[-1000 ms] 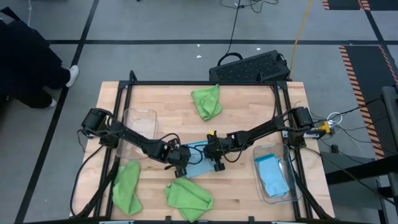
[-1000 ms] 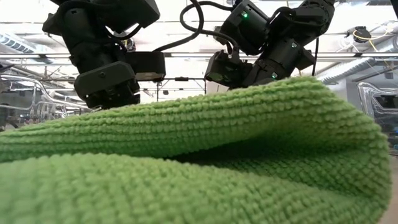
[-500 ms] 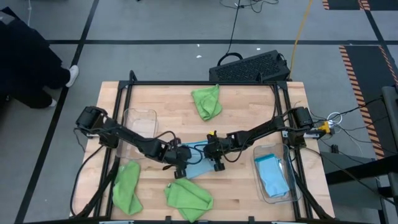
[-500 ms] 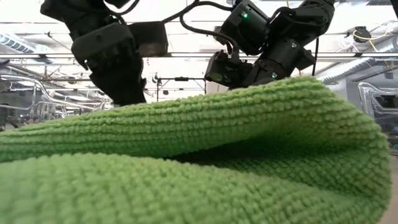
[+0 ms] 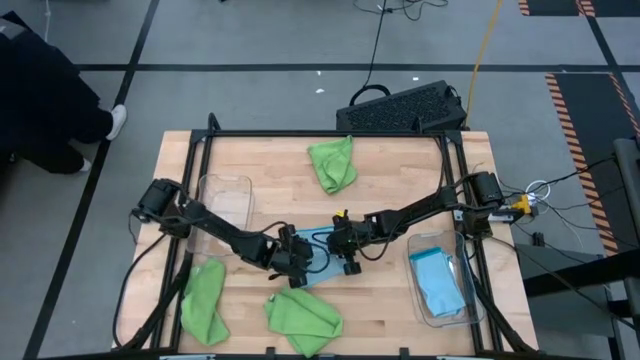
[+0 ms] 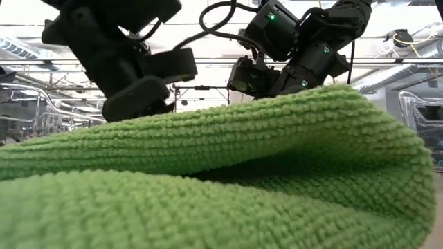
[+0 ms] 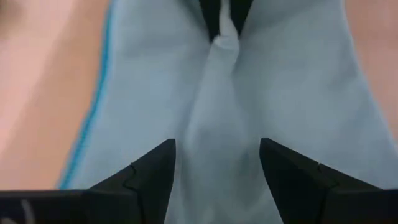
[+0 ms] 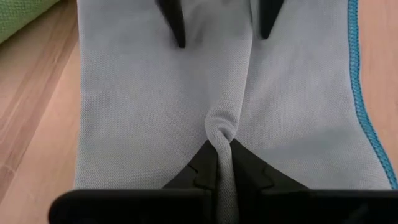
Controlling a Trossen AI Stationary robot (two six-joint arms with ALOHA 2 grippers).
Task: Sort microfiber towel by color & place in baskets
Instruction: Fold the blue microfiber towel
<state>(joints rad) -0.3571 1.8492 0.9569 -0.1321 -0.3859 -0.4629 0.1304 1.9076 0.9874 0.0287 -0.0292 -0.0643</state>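
A light blue microfiber towel point(image 5: 318, 262) lies flat at mid-table, a darker blue stitched hem along its edge. The right gripper point(image 8: 217, 163) pinches a raised fold of it — jaws closed tight on the cloth. The left gripper point(image 7: 216, 163) sits opposite, jaws spread wide over the same towel, holding nothing.

Three lime green towels lie loose on the wood: one crumpled near the far edge point(image 5: 333, 163), one at the near left point(image 5: 204, 300), one at the near centre point(image 5: 303, 317). This last fills the lower part of the low view, its looped pile coarse and ridged.

The right clear basket point(image 5: 419, 298), shallow with rounded corners, holds a folded light blue towel point(image 5: 439, 283). The left clear basket point(image 5: 243, 183) lies partly under the left arm.

The table point(image 5: 400, 170) is pale butcher-block wood within a black frame. Beyond its far edge sits a black perforated crate point(image 5: 405, 107) on grey floor with dark tape lines and hazard striping at right.
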